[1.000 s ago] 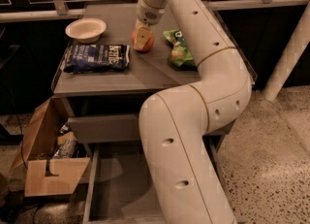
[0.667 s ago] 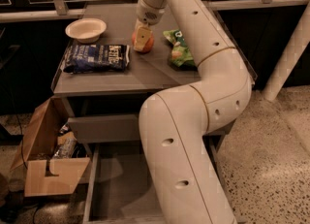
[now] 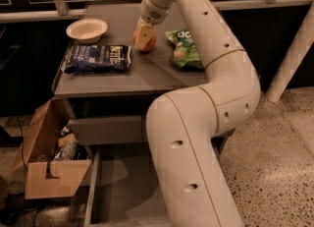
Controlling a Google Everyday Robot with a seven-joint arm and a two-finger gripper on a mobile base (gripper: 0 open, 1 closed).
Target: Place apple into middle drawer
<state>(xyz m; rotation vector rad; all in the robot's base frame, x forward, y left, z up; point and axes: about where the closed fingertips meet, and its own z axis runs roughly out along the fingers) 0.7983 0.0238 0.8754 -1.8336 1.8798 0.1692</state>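
**Apple at the bench top, drawer waiting open**

The end effector (image 3: 145,38) had reached to the back middle of the bench (image 3: 147,76) and stood right at the apple (image 3: 152,42), with its pale tip covering the front of the fruit. Whether it was clamped on the apple or merely apart around it could not be told. The apple lay at the level of the bench surface, between the white bowl (image 3: 87,29) and the green snack bag (image 3: 183,49), just behind the far end of the blue chip bag (image 3: 98,57).

By the look of things, the task was in its first part. The middle drawer (image 3: 120,174) stood pulled out low at the front of the cabinet, its floor bare where the arm did not hide it, so opening seemed to be done. The apple was not yet in it. What remained, as a judgement, was to lift the fruit clear of the bags, carry it forward and down past the bench edge, and release it over the drawer floor.

As for pointing, the apple showed as a round body with no evident long axis. Neither stem nor base could be seen, so its facing could not be told, and it likely mattered little for the grip.
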